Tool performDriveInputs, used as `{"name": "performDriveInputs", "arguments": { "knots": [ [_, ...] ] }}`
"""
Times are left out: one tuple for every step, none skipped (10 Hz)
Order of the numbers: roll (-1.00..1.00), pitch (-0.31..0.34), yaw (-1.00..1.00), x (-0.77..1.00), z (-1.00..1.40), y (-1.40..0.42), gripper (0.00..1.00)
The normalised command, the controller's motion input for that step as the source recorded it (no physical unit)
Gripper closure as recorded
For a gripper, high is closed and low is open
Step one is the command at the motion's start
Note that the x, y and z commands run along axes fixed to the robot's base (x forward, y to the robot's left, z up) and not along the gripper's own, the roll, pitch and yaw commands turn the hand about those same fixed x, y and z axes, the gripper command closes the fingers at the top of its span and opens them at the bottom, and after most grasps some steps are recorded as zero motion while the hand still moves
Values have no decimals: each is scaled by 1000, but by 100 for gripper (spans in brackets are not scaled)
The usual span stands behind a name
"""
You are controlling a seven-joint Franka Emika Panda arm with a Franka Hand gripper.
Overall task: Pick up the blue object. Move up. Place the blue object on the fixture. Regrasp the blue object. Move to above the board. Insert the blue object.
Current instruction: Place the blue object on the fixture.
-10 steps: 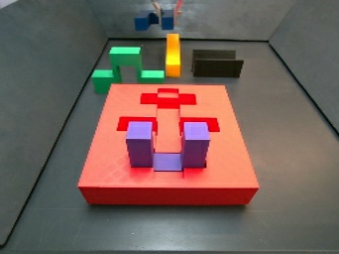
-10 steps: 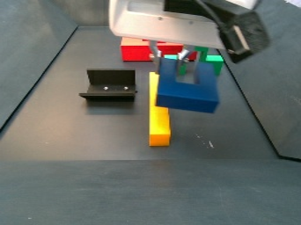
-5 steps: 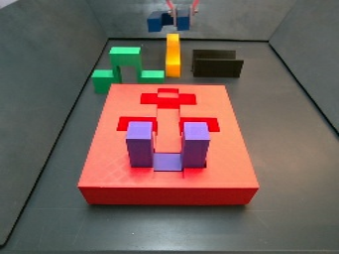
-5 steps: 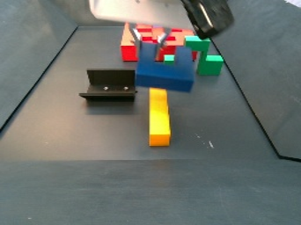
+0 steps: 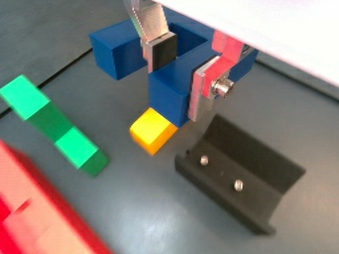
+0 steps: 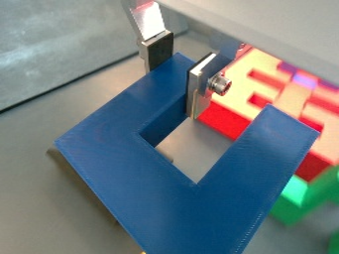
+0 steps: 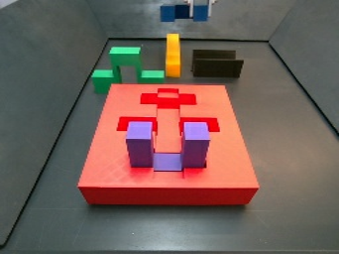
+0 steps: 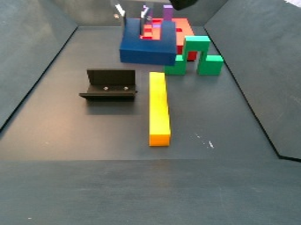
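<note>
Wrist view, looking down past the claw (image 5: 181, 67): the two silver fingers (image 5: 207, 86) are clamped on one prong of the blue block (image 5: 133, 55), which hangs in the air with its other prong off to the left of the fingers. Directly below the claw lies the end of a yellow bar (image 5: 153, 131); the black fixture (image 5: 245, 180) sits on the floor just beside that, and a green stepped block (image 5: 54, 124) lies on the opposite side. A corner of the red board (image 5: 34, 233) is cut off at the frame edge.

Wrist view, close on the block: the blue block (image 6: 172, 184) fills most of the frame, its U opening pointing up and right, toward the red board, and one of its prongs pinched between the dark pads. Beyond it the red board (image 6: 260, 91) shows with a purple piece (image 6: 310, 82) on top; both are blurred and partly hidden by a prong.

Side view from the board's end: the claw (image 7: 185, 8) is cut off at the top edge, far beyond the red board (image 7: 167, 159); the whole blue block (image 7: 175, 12) shows. Below it stand the yellow bar (image 7: 172, 53), the fixture (image 7: 217, 64) and green block (image 7: 118, 64). A purple U-shaped block (image 7: 167, 145) sits in the board's near recess.

Side view from the opposite end: the blue block (image 8: 150, 46) hangs level under the claw (image 8: 148, 12), whose body is cropped, hiding part of the red board (image 8: 172, 37). The yellow bar (image 8: 157, 105) and fixture (image 8: 109, 85) lie nearer the camera.
</note>
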Motion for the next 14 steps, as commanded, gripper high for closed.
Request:
{"name": "performDriveInputs", "arguments": {
  "knots": [
    [-811, 0, 0, 749, 9, -129, 100],
    [-920, 0, 0, 697, 0, -6, 100],
    [-960, -109, 0, 657, -37, 0, 100],
    [-983, -151, 0, 689, -34, 117, 100],
    [-966, -89, 0, 726, -83, 149, 100],
    [-1000, 0, 0, 703, -71, 194, 100],
    [-1000, 151, 0, 560, 0, 211, 100],
    [-920, 49, 129, 474, -31, 143, 100],
    [-671, 194, 94, 660, -74, 51, 100],
    [-731, 100, 57, 669, -60, 40, 100],
    [-637, 71, 20, 663, -97, 0, 100],
    [-246, 83, 0, 840, -223, 0, 100],
    [-74, 0, -166, 783, -434, 0, 100],
    [0, -23, -234, 754, -534, 0, 100]
  ]
}}
